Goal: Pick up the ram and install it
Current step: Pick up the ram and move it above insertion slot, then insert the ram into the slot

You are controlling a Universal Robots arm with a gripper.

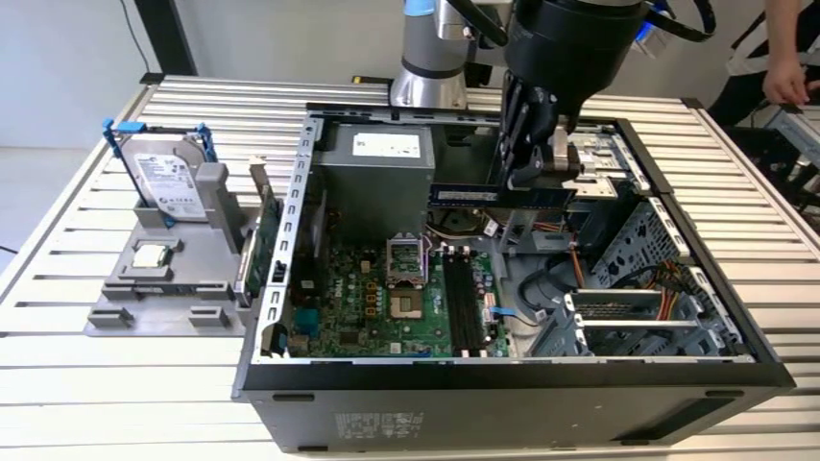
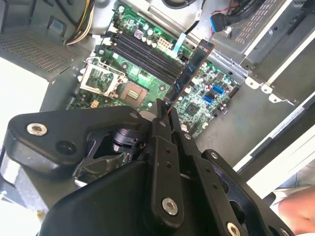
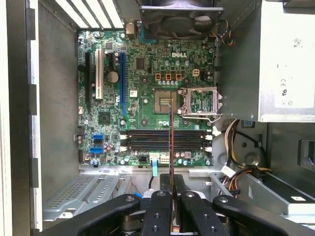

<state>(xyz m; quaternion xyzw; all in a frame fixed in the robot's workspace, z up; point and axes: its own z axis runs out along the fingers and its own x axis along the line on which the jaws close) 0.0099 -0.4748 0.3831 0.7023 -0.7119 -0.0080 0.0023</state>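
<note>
The ram [image 1: 500, 196] is a thin dark stick with a row of chips. It hangs level above the open computer case [image 1: 276, 288], well over the motherboard [image 1: 372, 307]. My gripper [image 1: 539, 182] is shut on it from above. In the second wrist view the ram [image 2: 189, 73] sticks out from the fingertips of my gripper [image 2: 165, 110] toward the board. In the first wrist view the ram [image 3: 171, 142] appears edge-on as a thin line running out of my gripper [image 3: 171, 196], across the black memory slots [image 3: 162, 140]. The slots [image 1: 464, 303] lie empty beside the processor socket [image 1: 407, 305].
A grey fixture [image 1: 115, 312] at the exterior view's left holds a blue-framed hard drive [image 1: 167, 178], a processor chip [image 1: 152, 255] and an upright green expansion card [image 1: 263, 240]. Inside the case are the power supply [image 1: 384, 158], cables [image 1: 583, 269] and a drive cage [image 1: 640, 307]. A person's hand [image 1: 782, 82] is at far right.
</note>
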